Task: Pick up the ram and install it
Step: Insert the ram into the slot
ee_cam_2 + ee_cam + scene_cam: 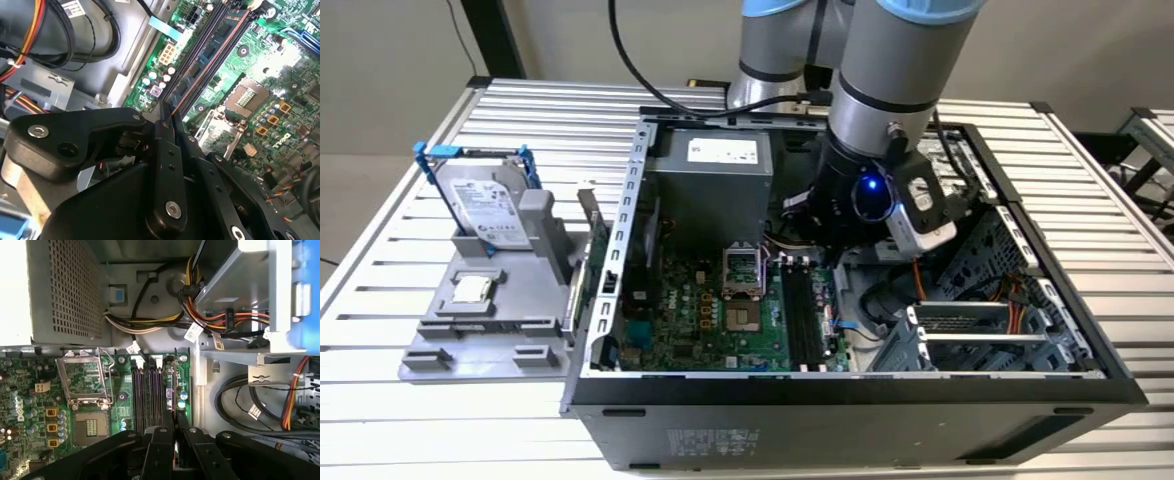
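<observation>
Misalignment is the main risk here: the ram (173,405), held edge-on between the fingers, sits right over the memory slots (148,395), and a slight tilt or offset could jam it on a slot wall or bend it, judging from how narrow the slots look.

Exterior view: gripper (834,262) is low inside the open computer case (1067,345), beside the motherboard (707,310); fingertips are hidden by the wrist, so the stick cannot be made out there. Hard drive (487,205) with blue bracket stands on the grey holder (480,330), well apart.

Second wrist view: black fingers (167,165) are closed on a thin board edge; the ram (176,116) reaches far past the tips, pointing along the long slots (215,45).

First wrist view: fingers (162,450) clamp the ram, a thin dark edge with a green strip, running forward from the tips in line with the slot nearest the board's edge. Whether it touches the slot cannot be told. Empty processor socket (85,382) lies beside the slots.
</observation>
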{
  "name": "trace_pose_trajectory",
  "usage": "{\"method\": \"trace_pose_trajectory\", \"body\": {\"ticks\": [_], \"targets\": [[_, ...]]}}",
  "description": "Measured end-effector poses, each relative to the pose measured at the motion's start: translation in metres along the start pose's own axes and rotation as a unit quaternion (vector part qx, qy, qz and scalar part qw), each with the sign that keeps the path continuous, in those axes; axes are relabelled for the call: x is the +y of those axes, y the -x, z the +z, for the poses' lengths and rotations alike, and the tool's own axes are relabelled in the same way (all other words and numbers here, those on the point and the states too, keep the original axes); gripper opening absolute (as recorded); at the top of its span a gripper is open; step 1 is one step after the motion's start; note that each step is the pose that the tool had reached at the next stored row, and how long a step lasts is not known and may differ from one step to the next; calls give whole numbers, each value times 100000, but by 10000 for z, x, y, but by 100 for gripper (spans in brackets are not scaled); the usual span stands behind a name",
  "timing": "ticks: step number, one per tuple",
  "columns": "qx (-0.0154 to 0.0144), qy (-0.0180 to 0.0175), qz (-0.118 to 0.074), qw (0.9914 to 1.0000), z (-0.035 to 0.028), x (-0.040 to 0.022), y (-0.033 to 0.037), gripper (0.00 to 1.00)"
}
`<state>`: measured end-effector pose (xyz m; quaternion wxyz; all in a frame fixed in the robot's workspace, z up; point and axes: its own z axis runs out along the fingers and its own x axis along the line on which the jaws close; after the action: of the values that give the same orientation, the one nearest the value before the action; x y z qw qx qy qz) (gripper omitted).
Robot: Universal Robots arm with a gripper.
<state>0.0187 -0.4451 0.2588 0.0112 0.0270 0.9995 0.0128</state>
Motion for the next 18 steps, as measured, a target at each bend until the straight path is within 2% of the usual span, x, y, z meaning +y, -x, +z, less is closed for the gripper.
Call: {"method": "trace_pose_trajectory", "body": {"ticks": [6,12,15,18], "targets": [[10,1,-202,100000,102,-22,-34,0],[243,10,-1261,99992,188,-75,-34,0],[331,18,-2296,99973,215,-87,-34,0],[360,15,-2322,99972,219,-93,-35,0]]}}
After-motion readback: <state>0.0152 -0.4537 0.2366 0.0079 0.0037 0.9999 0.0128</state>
